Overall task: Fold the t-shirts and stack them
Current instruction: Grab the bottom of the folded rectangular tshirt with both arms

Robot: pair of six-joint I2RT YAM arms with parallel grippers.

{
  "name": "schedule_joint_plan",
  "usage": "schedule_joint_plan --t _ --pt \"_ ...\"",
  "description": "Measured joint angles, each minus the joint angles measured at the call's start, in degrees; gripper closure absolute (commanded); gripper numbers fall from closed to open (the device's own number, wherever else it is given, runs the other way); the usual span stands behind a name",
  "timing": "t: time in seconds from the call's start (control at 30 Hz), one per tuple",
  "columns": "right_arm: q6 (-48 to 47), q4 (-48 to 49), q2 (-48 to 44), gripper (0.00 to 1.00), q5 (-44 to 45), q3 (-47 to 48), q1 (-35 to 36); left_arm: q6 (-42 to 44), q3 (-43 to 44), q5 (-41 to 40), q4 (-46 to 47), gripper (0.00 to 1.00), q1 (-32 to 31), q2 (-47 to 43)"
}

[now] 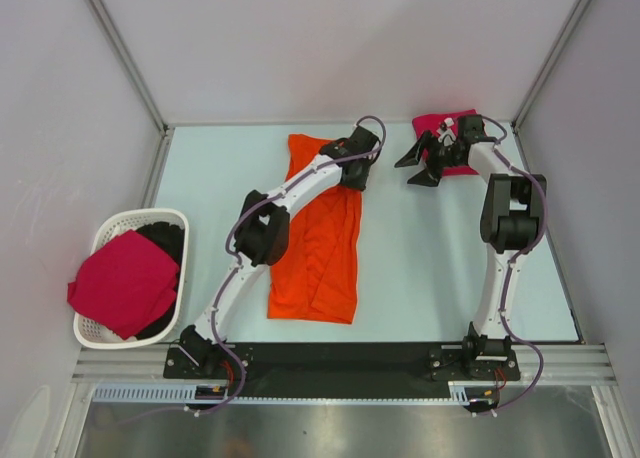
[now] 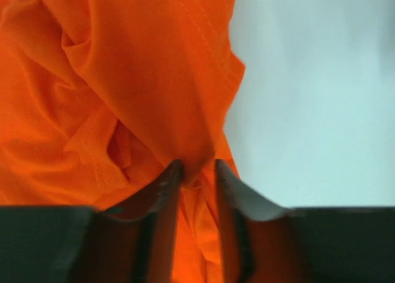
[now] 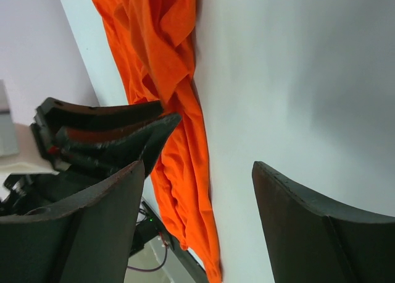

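A bright orange t-shirt (image 1: 320, 248) lies crumpled lengthwise on the middle of the table. My left gripper (image 1: 353, 176) is over its far right edge. In the left wrist view the gripper (image 2: 197, 168) is shut on a bunch of the orange t-shirt (image 2: 123, 79). A folded crimson-pink t-shirt (image 1: 435, 126) lies at the back right. My right gripper (image 1: 416, 168) is open and empty just left of it, above the table. In the right wrist view the gripper (image 3: 194, 178) stands wide open, with the orange t-shirt (image 3: 166, 67) beyond it. Another crimson-pink t-shirt (image 1: 125, 278) lies in the basket.
A white slatted basket (image 1: 112, 221) stands at the left edge of the table, with dark cloth (image 1: 165, 240) under the crimson shirt. Metal frame posts and grey walls close in the back and sides. The arm bases sit on a black rail (image 1: 340, 358) at the near edge.
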Motion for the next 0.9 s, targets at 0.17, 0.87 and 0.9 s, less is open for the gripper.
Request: schedule_joint_plan --t 0.17,0.87,0.9 --pt "-0.2 -0.2 -1.2 0.25 -0.9 -1.4 -0.2 -0.3 0.0 -0.4 -0.1 1.00 -0.1 1.0" --pt "0.1 1.5 -3.1 0.29 -3.5 -6.6 0.0 -0.3 1.6 -6.2 0.0 1.00 3.4 -1.1" --pt "0.2 1.7 -3.0 0.29 -3.7 -6.6 0.1 -0.4 1.6 -6.2 -0.1 1.00 4.2 -1.7"
